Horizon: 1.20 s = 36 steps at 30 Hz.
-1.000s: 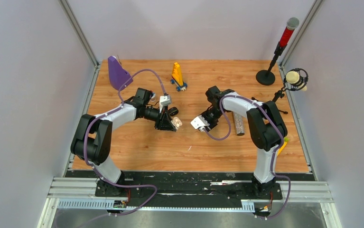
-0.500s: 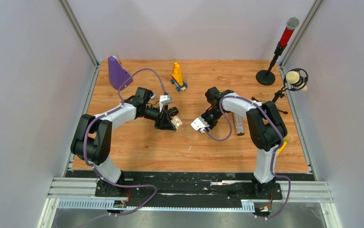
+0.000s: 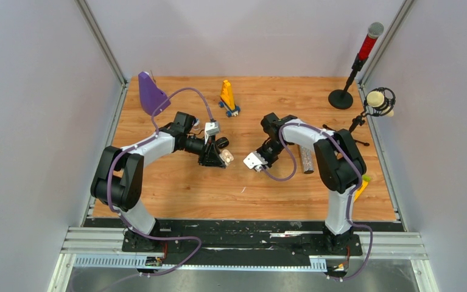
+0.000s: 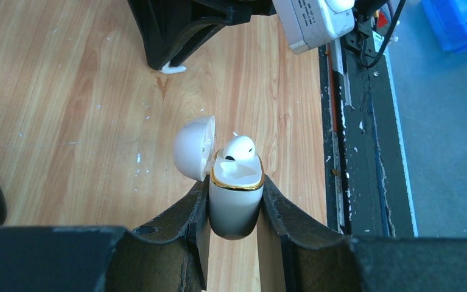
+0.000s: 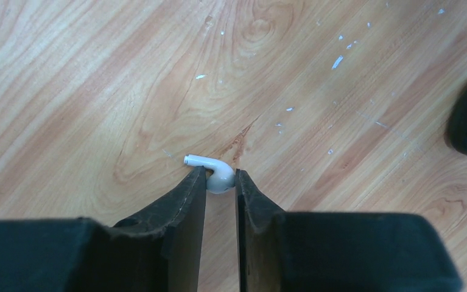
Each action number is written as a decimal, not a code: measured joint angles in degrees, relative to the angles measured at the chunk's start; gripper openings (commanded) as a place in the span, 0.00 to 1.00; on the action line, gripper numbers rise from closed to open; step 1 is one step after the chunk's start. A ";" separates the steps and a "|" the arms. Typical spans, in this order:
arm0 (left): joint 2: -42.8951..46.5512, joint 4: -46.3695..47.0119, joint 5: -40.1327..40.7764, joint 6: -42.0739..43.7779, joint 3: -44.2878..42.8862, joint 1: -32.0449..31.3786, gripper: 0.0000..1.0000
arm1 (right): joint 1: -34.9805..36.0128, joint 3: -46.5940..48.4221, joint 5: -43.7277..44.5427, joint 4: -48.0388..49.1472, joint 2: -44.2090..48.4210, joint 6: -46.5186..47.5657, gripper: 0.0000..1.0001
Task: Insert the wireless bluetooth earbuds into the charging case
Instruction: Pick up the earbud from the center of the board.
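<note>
Clamping the white earbud [image 5: 212, 167] by its head, your right claw [image 5: 220, 176] is risking slippage; left claw [image 4: 235, 185] is gripping the case [image 4: 235, 213].

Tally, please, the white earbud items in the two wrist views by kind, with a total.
White earbuds: 2 (seated earbud in the charging case; loose earbud on the table between the right gripper fingers)
White charging case: 1 (lid open, clamped in the left gripper)
Total: 3
</note>
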<state>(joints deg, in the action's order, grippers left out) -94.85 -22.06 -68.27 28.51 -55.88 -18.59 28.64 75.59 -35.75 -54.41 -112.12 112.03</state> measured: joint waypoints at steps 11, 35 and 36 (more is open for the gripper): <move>0.00 -0.46 0.00 0.59 -0.02 0.00 0.00 | 0.11 2.80 0.39 -1.73 -1.79 -5.64 0.31; 0.00 -0.94 -0.02 1.33 -0.04 0.00 0.00 | -0.63 -0.92 0.24 -3.21 0.48 -8.94 0.37; 0.00 -0.96 -0.02 1.36 -0.04 0.00 0.00 | -0.76 -1.20 0.24 -3.19 0.70 -8.98 0.37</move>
<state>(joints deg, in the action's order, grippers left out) -94.85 -23.03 -68.29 29.87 -55.92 -18.59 27.88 74.39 -35.51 -57.60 -111.42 103.04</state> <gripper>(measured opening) 0.357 0.352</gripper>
